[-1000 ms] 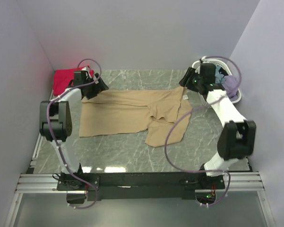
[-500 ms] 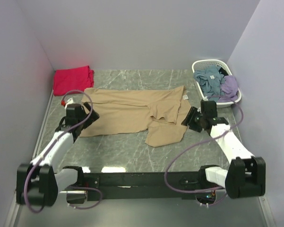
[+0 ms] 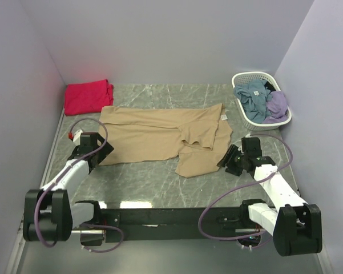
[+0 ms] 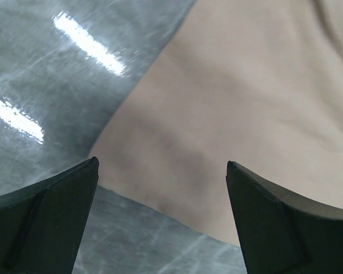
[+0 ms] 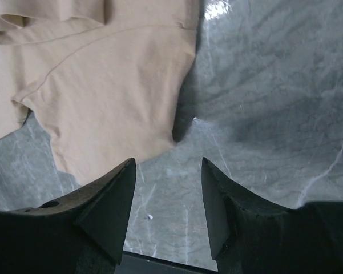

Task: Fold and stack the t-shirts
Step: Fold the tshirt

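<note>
**Top external view: both arms low at the tan t-shirt's near edge**

From above I see the tan t-shirt (image 3: pixel 154 134) lying flat across the middle of the table (image 3: pixel 142 182), with its white label at the far right corner. The red-pink t-shirt (image 3: pixel 87 96) lies in the far left corner, well apart; I take that as the spot for the stack. A white basket (image 3: pixel 236 78) at the far right holds other clothes.

The left gripper (image 3: pixel 104 153) is at the shirt's near left corner and the right gripper (image 3: pixel 225 161) is just beside its near right flap. I judge that both are placed to pinch that near edge for a fold.

The overhead camera can't show me the jaws, but the wrist cameras can. On the left they stand wide, framing the shirt's corner, which lies flat and ungripped. On the right they are about half spread over bare marble, holding nothing. The cloth's edge lies just beyond them, not between. I'd nudge that arm towards the shirt before closing.
</note>
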{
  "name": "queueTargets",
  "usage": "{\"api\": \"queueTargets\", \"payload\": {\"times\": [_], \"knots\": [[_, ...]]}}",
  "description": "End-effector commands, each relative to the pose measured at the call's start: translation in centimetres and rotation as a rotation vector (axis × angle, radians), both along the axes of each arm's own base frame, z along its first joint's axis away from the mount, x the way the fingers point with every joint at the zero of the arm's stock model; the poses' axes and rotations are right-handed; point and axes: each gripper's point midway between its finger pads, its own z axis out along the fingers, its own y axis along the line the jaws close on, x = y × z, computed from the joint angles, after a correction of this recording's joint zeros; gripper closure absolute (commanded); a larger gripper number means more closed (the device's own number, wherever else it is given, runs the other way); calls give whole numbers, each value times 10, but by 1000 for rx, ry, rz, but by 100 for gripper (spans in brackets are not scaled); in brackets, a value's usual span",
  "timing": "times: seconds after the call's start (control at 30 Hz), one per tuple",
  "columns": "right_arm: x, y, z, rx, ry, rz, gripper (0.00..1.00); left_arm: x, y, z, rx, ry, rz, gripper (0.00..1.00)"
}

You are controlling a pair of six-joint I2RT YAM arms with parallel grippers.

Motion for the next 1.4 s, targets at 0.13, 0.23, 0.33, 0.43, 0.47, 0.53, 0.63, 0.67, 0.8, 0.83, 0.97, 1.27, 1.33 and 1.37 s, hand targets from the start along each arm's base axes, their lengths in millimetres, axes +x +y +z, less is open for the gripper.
{"api": "queueTargets", "payload": {"times": [0.13,0.23,0.33,0.43,0.47,0.53,0.63,0.67,0.8,0.83,0.97,1.27,1.33,1.37], "knots": [[3,17,-12,24,12,19,43,19,-1,-10,-18,25,-9,1],[3,26,-23,29,35,40,44,21,1,-11,-9,32,-7,1],[1,31,-31,21,59,53,45,20,7,-12,-13,37,15,1],[1,34,-32,19,57,62,45,15,6,-13,-21,48,12,0],[1,34,-31,18,58,66,45,14,4,-12,-30,45,8,1],[0,37,-30,19,58,79,45,10,2,-12,-45,56,7,1],[-3,38,-31,11,59,87,45,5,-4,-8,-73,63,0,0],[-2,40,-30,21,52,90,45,1,-4,-7,-77,64,0,0],[-4,44,-32,17,61,109,47,-13,-7,-12,-101,85,11,1],[-5,43,-32,4,60,112,47,-16,-8,-13,-106,92,11,1],[-4,20,-30,-109,42,30,44,-21,-9,-13,-114,79,15,1],[-2,20,-36,-119,36,0,41,-26,-8,-23,-111,106,22,0],[-6,25,-44,-95,58,17,42,-27,-8,-25,-110,106,25,1],[-2,32,-43,-62,37,34,43,-26,-7,-25,-107,103,27,0]]}}
